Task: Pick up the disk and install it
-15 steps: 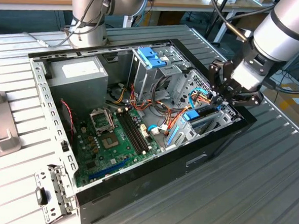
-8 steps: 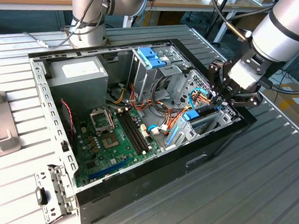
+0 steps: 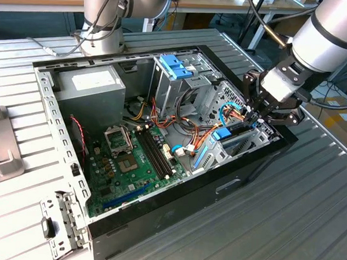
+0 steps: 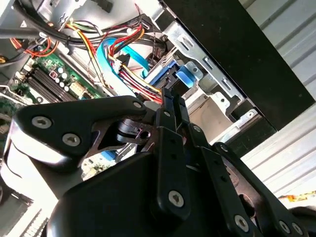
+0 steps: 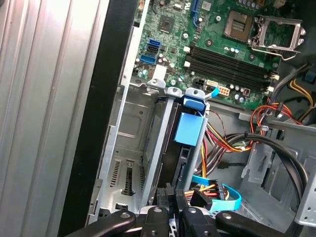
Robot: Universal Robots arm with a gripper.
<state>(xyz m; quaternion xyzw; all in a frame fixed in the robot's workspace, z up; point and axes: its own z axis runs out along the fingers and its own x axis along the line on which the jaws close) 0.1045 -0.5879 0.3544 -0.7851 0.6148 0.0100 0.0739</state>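
Gripper (image 5: pixel 170 210) fingers pinched shut on the disk (image 5: pixel 190 129), upright in its drive bay (image 5: pixel 129 148).
Best pushed straight along the bay rails, clear of the cables (image 5: pixel 227 143).

Bright blue plastic rails and end tab on the dark metal disk (image 5: pixel 190 129), next to the green circuit board (image 3: pixel 137 163) — red, yellow and orange wire bundle (image 5: pixel 232 140) beside that board, all inside a black-edged grey metal case (image 3: pixel 229 186).

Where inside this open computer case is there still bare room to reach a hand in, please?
Bare room lies over the motherboard, between the power supply and the drive cage. It is crowded at the cage, where the disk, bundled cables and the gripper meet.
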